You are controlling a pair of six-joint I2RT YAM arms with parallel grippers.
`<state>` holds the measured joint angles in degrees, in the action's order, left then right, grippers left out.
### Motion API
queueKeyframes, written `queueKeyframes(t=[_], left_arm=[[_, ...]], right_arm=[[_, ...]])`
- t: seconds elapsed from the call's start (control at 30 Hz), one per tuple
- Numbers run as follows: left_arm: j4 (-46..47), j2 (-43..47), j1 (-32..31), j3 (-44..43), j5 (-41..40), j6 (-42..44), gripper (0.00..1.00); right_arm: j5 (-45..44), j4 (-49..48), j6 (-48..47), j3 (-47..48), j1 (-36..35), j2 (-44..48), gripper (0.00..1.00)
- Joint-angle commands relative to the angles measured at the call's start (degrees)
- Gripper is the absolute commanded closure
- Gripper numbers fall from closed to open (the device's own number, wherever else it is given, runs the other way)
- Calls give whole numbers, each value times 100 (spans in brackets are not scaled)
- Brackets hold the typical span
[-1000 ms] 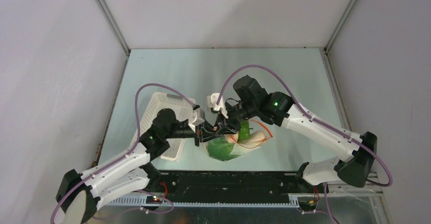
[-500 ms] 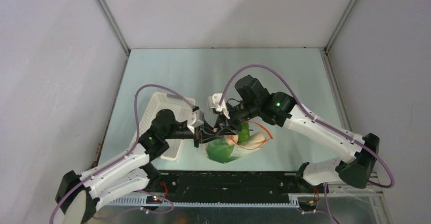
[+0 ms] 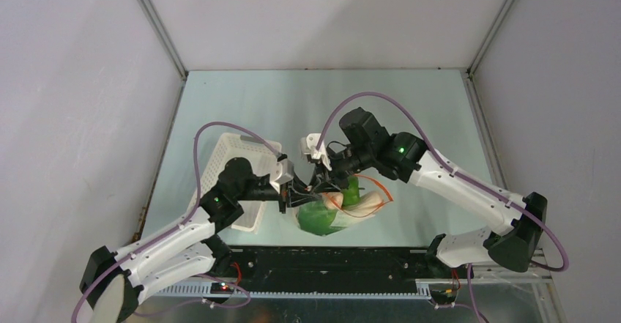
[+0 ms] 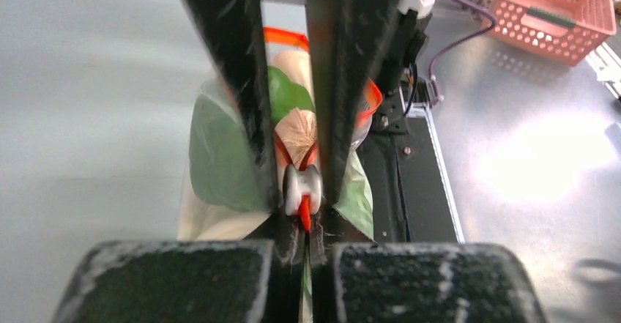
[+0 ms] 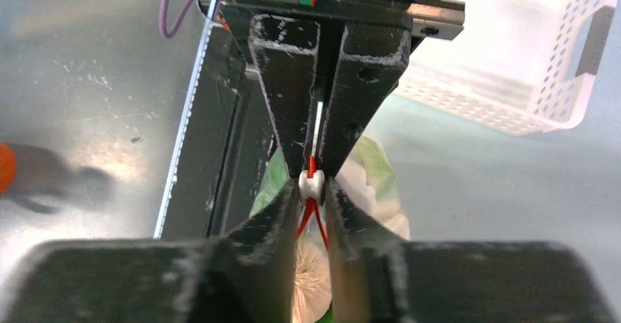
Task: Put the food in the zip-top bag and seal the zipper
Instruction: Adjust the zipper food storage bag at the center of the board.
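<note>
Nearest the arm bases, the zip-top bag (image 3: 333, 219) lay on the pale-green table (image 3: 293, 103) w/ green & white food (image 3: 316, 218) inside, mouth partly open. L gripper (image 4: 304, 229) was clenched on the zipper (image 4: 304, 217)'s orange tail, and R gripper (image 5: 313, 190) pinched its white end, tips almost touching. White perforated basket (image 3: 236, 154) sat just L of the bag, w/ plain white walls (image 3: 329, 15) behind.

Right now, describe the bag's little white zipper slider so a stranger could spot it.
Find the white perforated basket left of centre; beside it lies a clear bag stuffed with green and white food. Its mouth carries a red-orange zipper strip, and the slider is the small white bead on it, pinched in the right claw; nothing else on the strip is white.
</note>
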<state>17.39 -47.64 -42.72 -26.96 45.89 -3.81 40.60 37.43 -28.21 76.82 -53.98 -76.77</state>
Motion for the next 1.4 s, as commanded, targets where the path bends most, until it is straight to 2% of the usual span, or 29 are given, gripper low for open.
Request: queueKeyframes(t=[0.0,0.1,0.23,0.37,0.7,1.1,1.37], left_arm=[[444,62,-13,-37,-20,137,100],[472,93,-9,-10,-70,74,100],[600,192,-9,75,-163,-26,100],[707,257,-9,146,-306,-151,100],[1140,678,-13,510,-1574,-958,100],[1432,791,-8,666,-1476,-1120,100],[1568,826,-10,761,-1579,-1282,100]], right_arm=[[338,-272,108,159,-48,123,83],[334,-124,21,159,-49,132,95],[259,95,-13,161,-41,79,100],[88,181,37,161,-39,31,100],[-670,883,218,159,101,50,100],[-782,729,372,175,208,93,100],[-1674,1015,621,299,235,137,100]])
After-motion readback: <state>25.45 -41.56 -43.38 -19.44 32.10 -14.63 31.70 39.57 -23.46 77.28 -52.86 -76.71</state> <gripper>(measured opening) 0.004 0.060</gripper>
